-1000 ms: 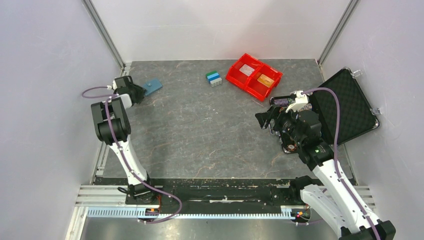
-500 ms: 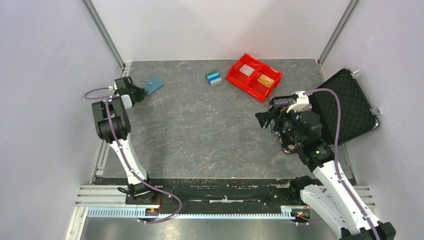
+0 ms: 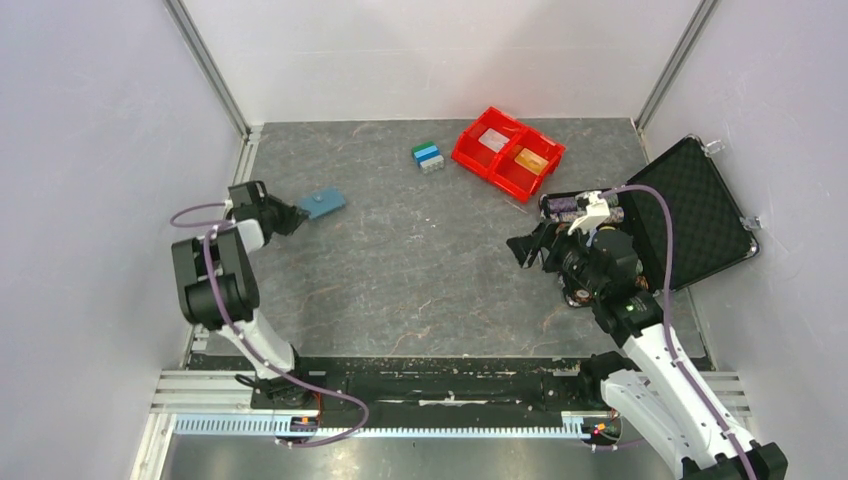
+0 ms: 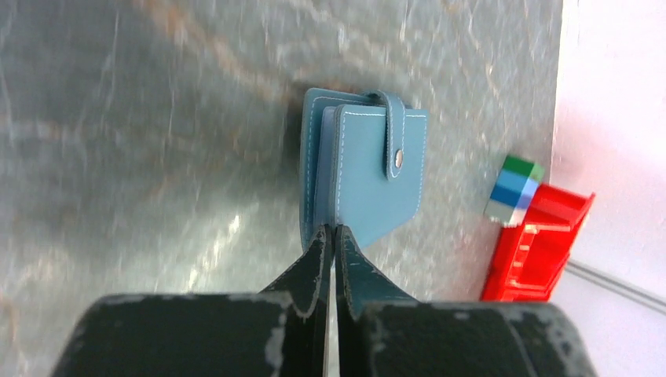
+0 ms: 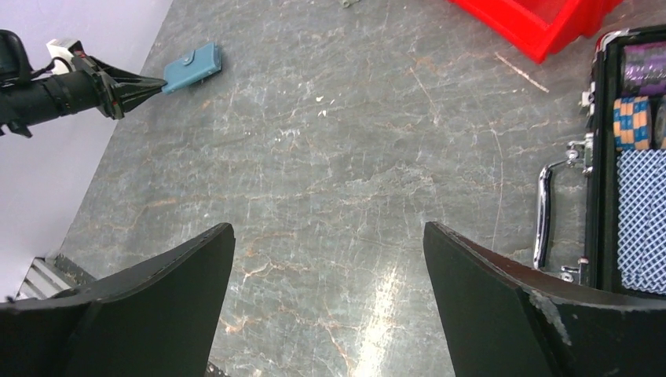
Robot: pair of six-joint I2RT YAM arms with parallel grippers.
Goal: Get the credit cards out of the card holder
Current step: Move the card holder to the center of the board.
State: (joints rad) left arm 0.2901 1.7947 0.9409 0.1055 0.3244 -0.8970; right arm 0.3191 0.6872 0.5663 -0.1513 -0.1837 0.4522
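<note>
The card holder (image 3: 325, 203) (image 4: 369, 169) is a blue folded wallet, closed by a strap with a snap. It is held a little above the grey table at the left. My left gripper (image 3: 293, 215) (image 4: 331, 230) is shut on the holder's near edge, fingers pressed together. Two flat pieces show in the red bin: a whitish one (image 3: 493, 140) in one compartment and an orange one (image 3: 531, 160) in the other. No card shows at the holder. My right gripper (image 3: 528, 250) (image 5: 326, 236) hangs open over bare table at the right, far from the holder (image 5: 191, 67), with nothing between its fingers.
The red two-compartment bin (image 3: 470, 150) stands at the back. A small green, blue and white block (image 3: 428, 156) sits to its left. An open black case (image 3: 700, 210) with poker chips (image 5: 632, 122) and a blue patterned deck (image 5: 642, 220) lies at the right. White walls stand close on both sides.
My left gripper has closed on the card holder and drawn it nearer and to the right, away from the back left corner. The right gripper shifted slightly.
</note>
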